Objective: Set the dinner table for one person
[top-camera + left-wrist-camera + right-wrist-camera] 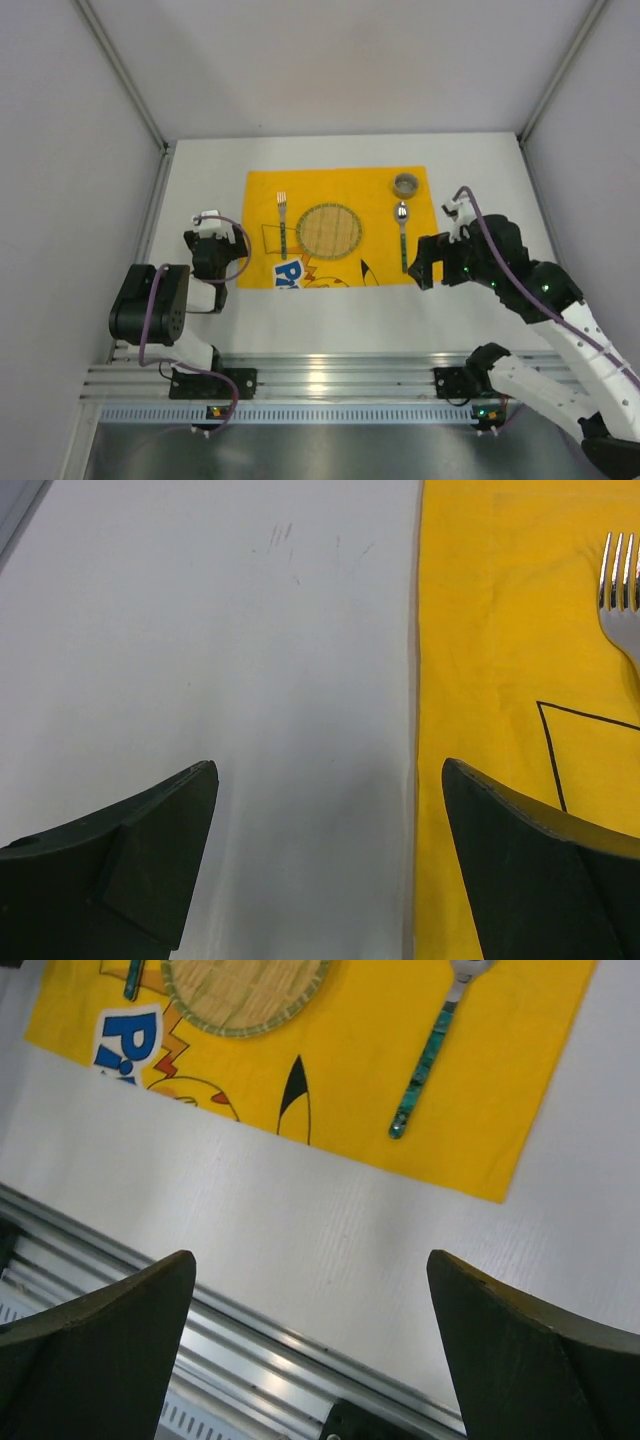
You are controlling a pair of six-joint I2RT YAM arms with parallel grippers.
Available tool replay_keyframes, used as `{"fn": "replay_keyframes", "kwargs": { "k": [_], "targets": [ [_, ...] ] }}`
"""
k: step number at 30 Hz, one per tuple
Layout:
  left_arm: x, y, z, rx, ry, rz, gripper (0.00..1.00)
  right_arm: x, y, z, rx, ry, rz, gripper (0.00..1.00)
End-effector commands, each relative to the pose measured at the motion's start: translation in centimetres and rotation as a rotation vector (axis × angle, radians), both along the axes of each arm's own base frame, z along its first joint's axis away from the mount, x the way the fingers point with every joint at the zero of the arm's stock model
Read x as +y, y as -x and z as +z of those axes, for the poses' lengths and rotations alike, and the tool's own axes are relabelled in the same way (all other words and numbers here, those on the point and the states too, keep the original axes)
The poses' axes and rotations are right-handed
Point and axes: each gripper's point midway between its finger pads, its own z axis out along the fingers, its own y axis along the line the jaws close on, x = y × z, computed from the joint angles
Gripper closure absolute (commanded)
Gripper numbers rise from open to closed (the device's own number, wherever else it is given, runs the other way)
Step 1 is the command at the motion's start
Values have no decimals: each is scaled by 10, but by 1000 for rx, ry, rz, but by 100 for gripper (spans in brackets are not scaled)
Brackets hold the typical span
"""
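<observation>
The dinner table [330, 318] is a plain white top carrying a yellow printed placemat [375, 205]. On the mat lie a fork [283, 222], a round woven plate [328, 231], a spoon [402, 236] with a green handle and a small round cup [405, 184]. My left gripper [218, 240] hangs just left of the mat, open and empty [330, 770]; the fork tines [620, 580] show ahead to its right. Off the mat's near right corner my right gripper [432, 268] is open and empty [310, 1257] over bare table [330, 1230], with the spoon [425, 1070] beyond it.
Grey walls close the table in on the left, right and back. An aluminium rail [330, 378] [250, 1350] with both arm bases runs along the near edge. The mat's left edge [418, 680] lies close to my left gripper's right finger [540, 860].
</observation>
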Motion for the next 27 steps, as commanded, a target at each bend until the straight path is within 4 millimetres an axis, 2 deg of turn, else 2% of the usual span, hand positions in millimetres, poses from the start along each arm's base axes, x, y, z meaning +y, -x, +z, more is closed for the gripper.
{"fn": "replay_keyframes", "kwargs": {
  "k": [1, 2, 3, 4, 5, 6, 7, 10, 13, 16, 17, 18, 19, 20, 24, 27],
  "targets": [
    [-2, -13, 28, -102, -3, -13, 1, 32, 3, 32, -88, -25, 39, 0],
    [-2, -14, 29, -106, -3, -11, 1, 47, 3, 24, -64, 6, 67, 0],
    [-2, -13, 28, -104, -3, -13, 1, 78, 28, 24, -71, 23, 198, 0],
    [-2, -13, 28, -104, -3, -11, 1, 86, 20, 30, -131, 93, 149, 0],
    [-2, -14, 29, -106, -1, -11, 1, 93, 29, 31, -167, 152, 163, 0],
    [-2, -13, 28, -104, -3, -13, 1, 112, 52, 36, -216, 179, 247, 0],
    [-2, -13, 29, -105, -4, -11, 1, 117, 48, 45, -261, 207, 190, 0],
    [-2, -13, 28, -102, -3, -11, 1, 113, 50, 46, -244, 240, 140, 0],
    [-2, -14, 28, -104, -3, -13, 1, 95, 44, 61, -273, 251, 69, 0],
    [-2, -13, 28, -102, -3, -13, 1, 75, 41, 80, -319, 156, 15, 0],
    [-2, -13, 28, -102, -3, -13, 1, 62, 40, 92, -347, 87, -9, 0],
    [-2, -13, 28, -102, -3, -13, 1, 66, 38, 105, -378, -1, -18, 0],
    [-2, -13, 28, -102, -3, -11, 1, 57, 37, 106, -415, -9, -2, 0],
    [-2, -13, 29, -106, -1, -12, 1, 61, 36, 116, -440, -66, -5, 0],
    [-2, -13, 28, -104, -3, -11, 1, 58, 32, 132, -488, -58, -13, 0],
    [-2, -13, 28, -102, -3, -11, 1, 70, 34, 142, -491, -41, 36, 0]
  ]
}}
